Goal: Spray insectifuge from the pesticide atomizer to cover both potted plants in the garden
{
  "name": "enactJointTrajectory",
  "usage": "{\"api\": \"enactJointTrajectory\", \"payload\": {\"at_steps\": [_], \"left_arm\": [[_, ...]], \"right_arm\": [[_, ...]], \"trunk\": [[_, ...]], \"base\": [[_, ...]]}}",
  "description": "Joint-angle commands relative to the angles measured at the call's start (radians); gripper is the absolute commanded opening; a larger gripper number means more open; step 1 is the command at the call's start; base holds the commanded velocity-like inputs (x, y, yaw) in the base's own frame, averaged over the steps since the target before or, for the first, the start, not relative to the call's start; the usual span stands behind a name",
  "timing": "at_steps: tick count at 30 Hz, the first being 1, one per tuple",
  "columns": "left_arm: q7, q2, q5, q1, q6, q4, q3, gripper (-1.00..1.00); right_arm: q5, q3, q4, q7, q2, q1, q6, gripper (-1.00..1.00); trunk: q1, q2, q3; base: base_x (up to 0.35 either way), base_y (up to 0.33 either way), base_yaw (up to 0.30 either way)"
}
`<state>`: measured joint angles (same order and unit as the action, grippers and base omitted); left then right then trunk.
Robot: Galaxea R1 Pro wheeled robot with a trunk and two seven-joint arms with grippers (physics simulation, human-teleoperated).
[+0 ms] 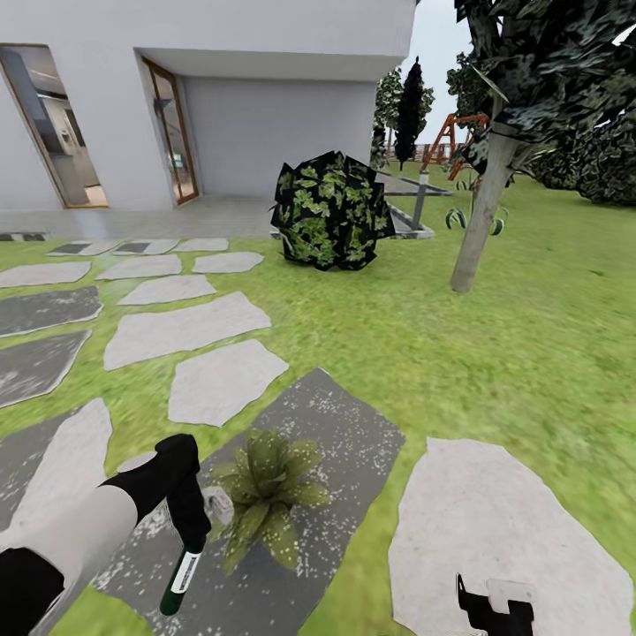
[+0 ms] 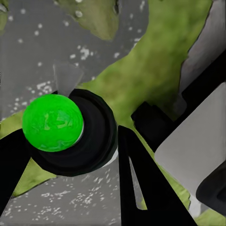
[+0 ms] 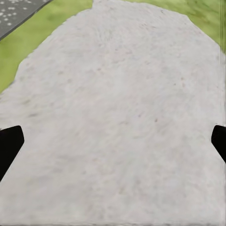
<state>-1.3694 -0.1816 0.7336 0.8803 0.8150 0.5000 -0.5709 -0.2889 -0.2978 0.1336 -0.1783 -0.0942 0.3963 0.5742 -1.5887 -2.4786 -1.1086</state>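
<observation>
Green lawn (image 1: 495, 344) spreads out ahead of me, broken by pale and dark grey stepping stones (image 1: 184, 329) running toward the white house (image 1: 203, 79) at the far left. My left gripper (image 1: 187, 521) is near the lower left of the head view, clenched on the pesticide atomizer (image 1: 179, 579), which hangs below the black fingers with its dark green end toward the ground and a white label on its side. From the left wrist camera I see the atomizer (image 2: 70, 134) end-on as a dark round body with a bright green cap facing the lens, a black finger (image 2: 141, 183) against each side of it. Just right of that hand sits one potted plant (image 1: 265, 495), a rosette of pointed green leaves on a dark speckled stone (image 1: 344, 442). My right gripper (image 1: 495, 609) shows at the near right edge, released, its fingertips (image 3: 8, 143) wide apart over a pale stone (image 3: 117, 117). Farther off stand a leafy dark bush (image 1: 331, 210), a tree trunk (image 1: 481, 225), a grey post (image 1: 420, 199) and a red swing frame (image 1: 446, 137).
</observation>
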Motion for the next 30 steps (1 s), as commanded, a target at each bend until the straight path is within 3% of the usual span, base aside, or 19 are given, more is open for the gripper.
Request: {"api": "enactJointTrajectory", "payload": {"at_steps": [1,4,6,24,30], "left_arm": [[-0.009,-0.003,0.003,0.0,0.009,0.003,0.012,-1.0],[-0.01,-0.008,0.004,0.0,-0.058,-0.008,0.084,-1.0],[-0.01,-0.013,0.004,-0.001,-0.092,-0.012,0.102,-1.0],[-0.007,-0.002,0.005,-0.003,-0.113,-0.045,0.116,-1.0],[-0.007,-0.001,0.006,-0.003,-0.111,-0.046,0.116,-1.0]], "right_arm": [[-0.011,-0.004,-0.002,-0.006,0.0,0.001,0.003,1.0],[-0.011,-0.004,-0.002,-0.006,0.0,0.001,0.003,1.0],[-0.011,-0.004,-0.002,-0.006,0.001,0.001,0.003,1.0],[-0.011,-0.004,-0.002,-0.006,0.001,0.001,0.003,1.0],[-0.012,-0.004,-0.002,-0.006,0.001,0.001,0.003,1.0]], "trunk": [[0.0,0.0,-0.001],[0.0,0.0,-0.001],[0.0,0.0,-0.001],[0.0,0.0,-0.001],[0.0,0.0,-0.001]], "base": [[0.0,0.0,-0.26],[0.0,0.0,-0.258],[0.0,0.0,-0.186],[0.0,0.001,-0.011],[0.019,0.236,-0.001]]}}
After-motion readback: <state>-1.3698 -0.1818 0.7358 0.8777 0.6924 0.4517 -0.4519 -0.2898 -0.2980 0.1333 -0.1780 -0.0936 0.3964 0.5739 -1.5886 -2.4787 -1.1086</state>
